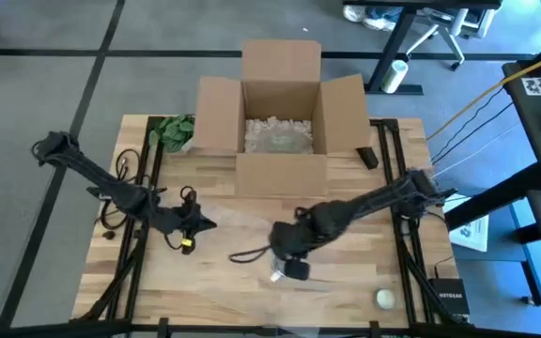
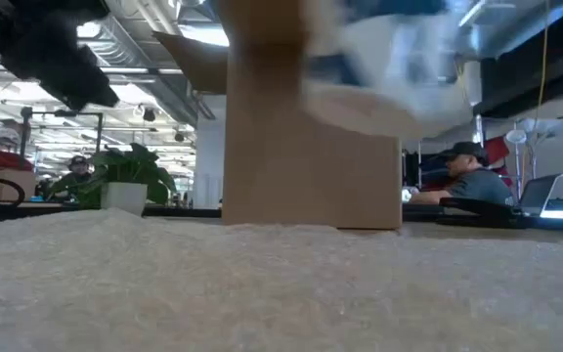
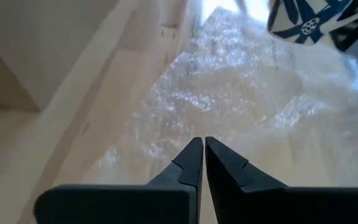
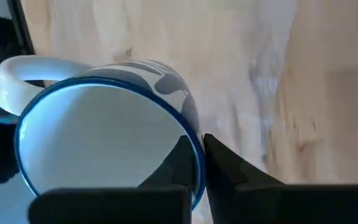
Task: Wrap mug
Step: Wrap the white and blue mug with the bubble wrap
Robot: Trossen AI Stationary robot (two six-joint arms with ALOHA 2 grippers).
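Left gripper (image 1: pixel 203 223) of mine sits low over the wooden table (image 1: pixel 346 291) at about nine o'clock from the table's middle, its fingers (image 3: pixel 191 165) pressed together with nothing between them. In my left wrist view those closed tips point across a sheet of clear bubble wrap (image 3: pixel 241 106) spread flat on the wood, and the mug's blue-and-white side (image 3: pixel 306 22) shows at the far end of that sheet. A small yellow piece (image 1: pixel 186 243) is part of this gripper.

At twelve o'clock stands an open cardboard box (image 1: pixel 283 122) with all four flaps folded out and pale packing fill (image 1: pixel 277 136) inside; a green leafy plant (image 1: pixel 174 130) sits just beside its left flap. In the low view the box rises as a brown wall beyond the wrap, the plant shows in a white pot, and a person in a cap sits at a desk in the room behind.

My right gripper (image 1: pixel 289 266) is near six o'clock from the table's middle, nipped shut on the rim of the mug (image 4: pixel 104 143), one finger inside the white bowl and one against the blue-patterned outside wall. The mug is tilted, its white handle (image 4: pixel 27 71) turned away from my fingers, and it hangs above the bubble wrap's near edge. A small pale ball (image 1: pixel 385 299) lies at about four o'clock, well apart from the mug, and a dark block (image 1: pixel 367 156) rests beside the box's right flap.
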